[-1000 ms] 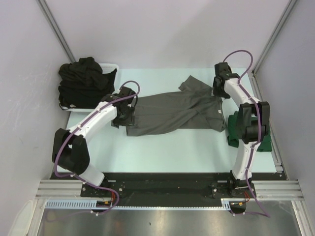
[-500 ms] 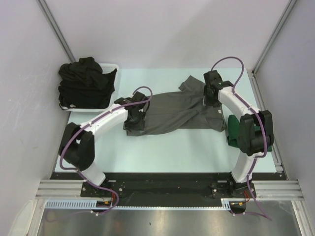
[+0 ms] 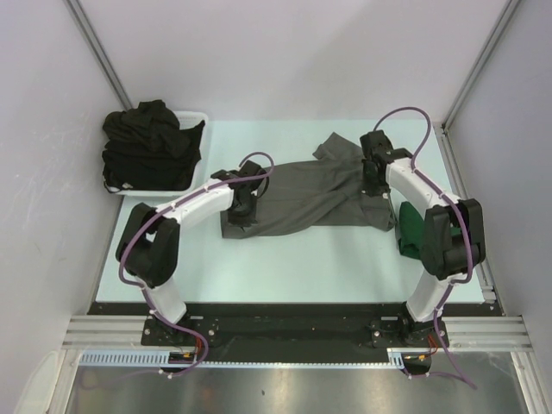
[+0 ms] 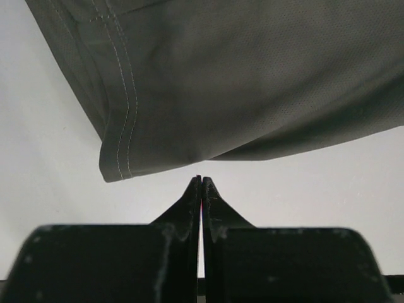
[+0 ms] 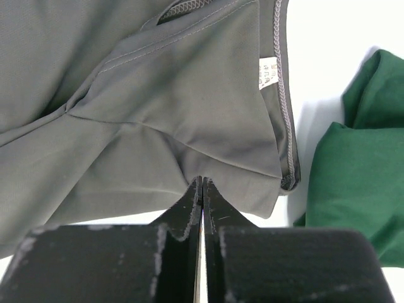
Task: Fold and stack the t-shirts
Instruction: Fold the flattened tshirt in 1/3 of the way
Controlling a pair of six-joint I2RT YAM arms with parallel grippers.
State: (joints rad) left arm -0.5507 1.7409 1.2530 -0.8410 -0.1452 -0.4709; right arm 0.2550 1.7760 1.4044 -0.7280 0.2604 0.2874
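At the near edge of the table (image 3: 302, 259) both arms rise from their bases, bend at raised elbows and reach forward and inward, forming a ring around the work area. The left arm (image 3: 185, 207) has its elbow out to the left and its forearm running right. The left gripper (image 3: 241, 207) is over the left end of the charcoal grey t-shirt (image 3: 302, 194). In the left wrist view its fingers are pressed together, with nothing between them. Their tips stop just short of the shirt's stitched hem (image 4: 120, 126), with pale table showing in between.

The right arm (image 3: 414, 185) has its elbow out to the right and curves back over the shirt's collar end. The right gripper (image 5: 202, 183) points down, its fingers also closed flat against each other. Their tips sit in front of the grey fabric near the collar, and I cannot tell whether any cloth is caught. The white neck label (image 5: 268, 71) lies just beyond them.

The grey shirt lies spread and wrinkled across the middle of the table. The dark green t-shirt (image 3: 412, 226) sits just beside its collar end, partly hidden under the right arm. At the far left, the black t-shirts (image 3: 147, 142) are heaped in the white plastic basket (image 3: 200, 116).
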